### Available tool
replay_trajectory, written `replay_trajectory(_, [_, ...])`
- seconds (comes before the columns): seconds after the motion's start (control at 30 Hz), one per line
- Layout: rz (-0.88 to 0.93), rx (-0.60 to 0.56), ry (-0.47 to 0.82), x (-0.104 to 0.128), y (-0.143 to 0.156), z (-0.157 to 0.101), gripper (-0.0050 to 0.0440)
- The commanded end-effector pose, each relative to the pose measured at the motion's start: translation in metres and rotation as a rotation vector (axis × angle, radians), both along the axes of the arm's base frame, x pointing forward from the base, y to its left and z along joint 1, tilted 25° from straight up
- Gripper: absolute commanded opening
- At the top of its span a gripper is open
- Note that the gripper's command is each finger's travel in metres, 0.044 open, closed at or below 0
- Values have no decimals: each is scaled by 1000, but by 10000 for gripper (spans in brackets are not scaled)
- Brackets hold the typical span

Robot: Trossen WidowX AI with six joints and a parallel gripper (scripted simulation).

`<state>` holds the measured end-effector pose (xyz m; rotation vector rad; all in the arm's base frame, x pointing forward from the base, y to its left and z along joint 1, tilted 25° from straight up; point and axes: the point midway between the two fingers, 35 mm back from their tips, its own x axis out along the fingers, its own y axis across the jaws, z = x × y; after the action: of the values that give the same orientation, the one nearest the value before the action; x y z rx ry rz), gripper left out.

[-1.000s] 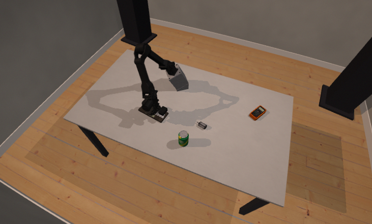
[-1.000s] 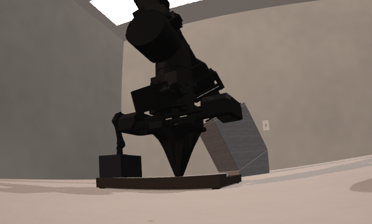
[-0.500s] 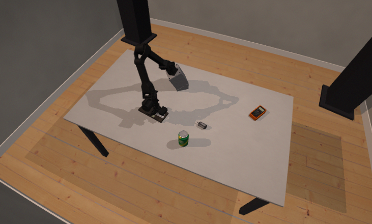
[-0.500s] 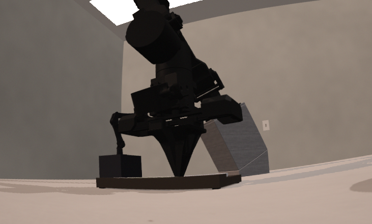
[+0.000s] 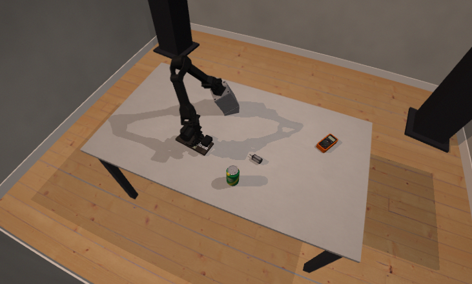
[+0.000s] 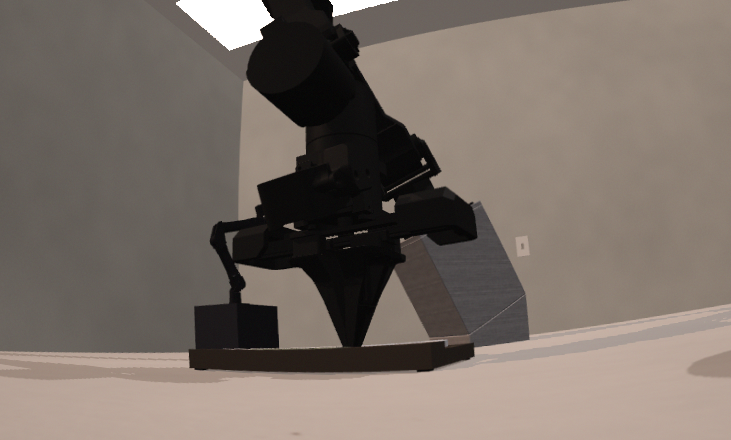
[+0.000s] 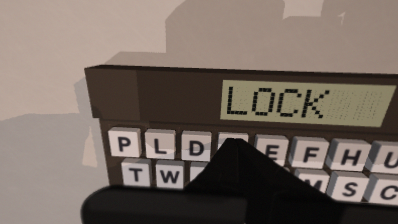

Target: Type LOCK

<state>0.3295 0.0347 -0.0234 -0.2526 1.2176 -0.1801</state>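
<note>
top — can (image 5: 232,175), motor (image 5: 256,159), multimeter (image 5: 327,142) aside

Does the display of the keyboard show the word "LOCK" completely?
Yes, in the wrist view the keyboard has a green display that reads L, O, C, K in full.

The arm (image 5: 181,95) bends steeply down; its jaws are fully closed, seemingly empty, tips pointing downward.
</note>
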Motion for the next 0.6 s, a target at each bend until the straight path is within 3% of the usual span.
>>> replay_trajectory(0.0, [2,4,1,1,0,-1,-50])
replay_trajectory(0.33, [1,6,-14,3,1,4,-50])
replay_trajectory(0.57, [-1,9,-34,-2,10,33,-50])
